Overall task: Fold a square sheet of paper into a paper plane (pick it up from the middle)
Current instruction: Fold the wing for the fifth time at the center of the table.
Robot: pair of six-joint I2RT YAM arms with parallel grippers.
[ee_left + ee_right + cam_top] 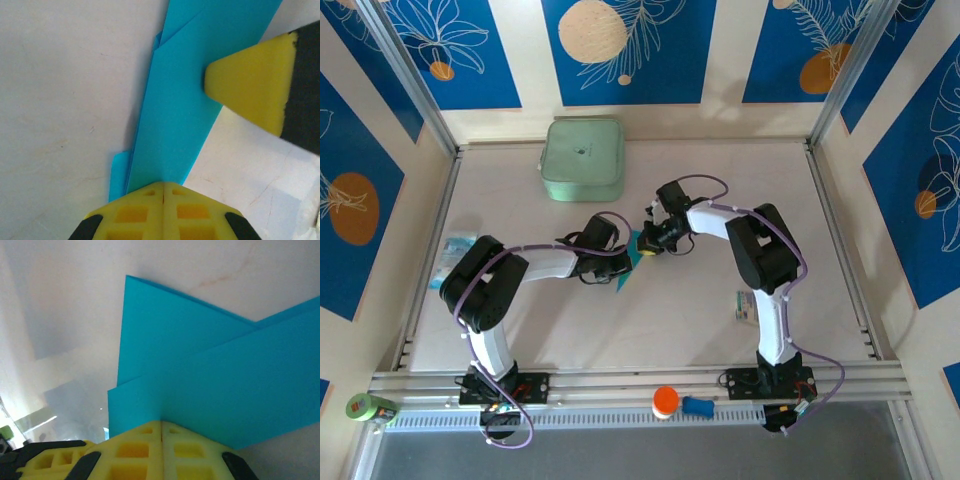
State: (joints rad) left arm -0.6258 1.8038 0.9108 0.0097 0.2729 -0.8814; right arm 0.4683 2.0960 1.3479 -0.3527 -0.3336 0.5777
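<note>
Late fold seemingly progressing: left gripper [163, 185] and right gripper [161, 423] both pinching narrow layered cyan-blue paper plane [175, 115] — next move likely calling for pressing wing crease flat without tearing.

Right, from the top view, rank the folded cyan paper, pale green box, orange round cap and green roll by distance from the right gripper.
1. Folded cyan paper, held by the right gripper.
2. Pale green rounded-square box, far side.
3. Orange round cap, near edge.
4. Green roll, near-left corner.

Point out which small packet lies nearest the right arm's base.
The whitish packet, just left of the right arm; the bluish packet lies far across, by the left arm.
</note>
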